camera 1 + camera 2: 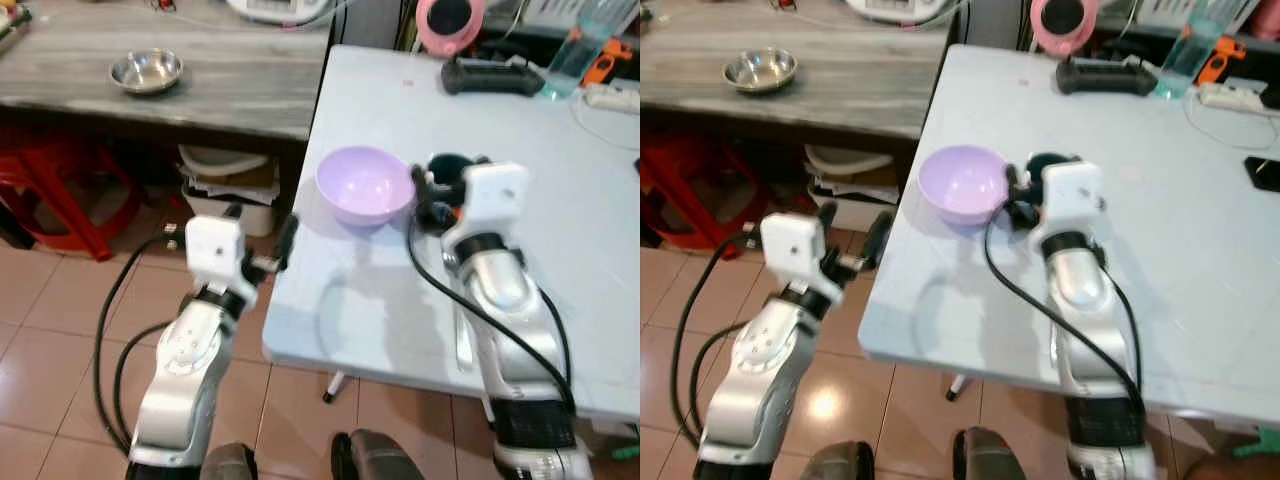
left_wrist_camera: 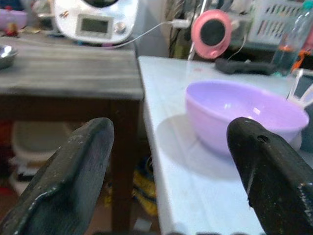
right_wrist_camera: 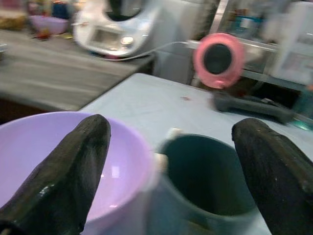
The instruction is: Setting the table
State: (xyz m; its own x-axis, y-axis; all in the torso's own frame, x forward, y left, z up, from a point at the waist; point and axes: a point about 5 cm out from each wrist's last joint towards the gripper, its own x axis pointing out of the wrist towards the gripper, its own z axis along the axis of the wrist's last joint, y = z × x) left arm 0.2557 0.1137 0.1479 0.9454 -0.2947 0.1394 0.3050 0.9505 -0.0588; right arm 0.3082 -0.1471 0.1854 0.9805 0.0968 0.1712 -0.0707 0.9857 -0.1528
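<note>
Black right pincer (image 3: pixel 168 171) agape around cup (image 3: pixel 208 169)

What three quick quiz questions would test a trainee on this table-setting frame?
1. True or false: the purple bowl stands on the white table.
2. Which gripper is at the dark green cup: A left, B right?
3. Fill in: the steel bowl sits on the ___ wooden table.

Key: 1 true. 2 B; the right gripper is open, fingers either side of the cup and bowl rim, while the left gripper is open off the table's edge. 3 grey.
</note>
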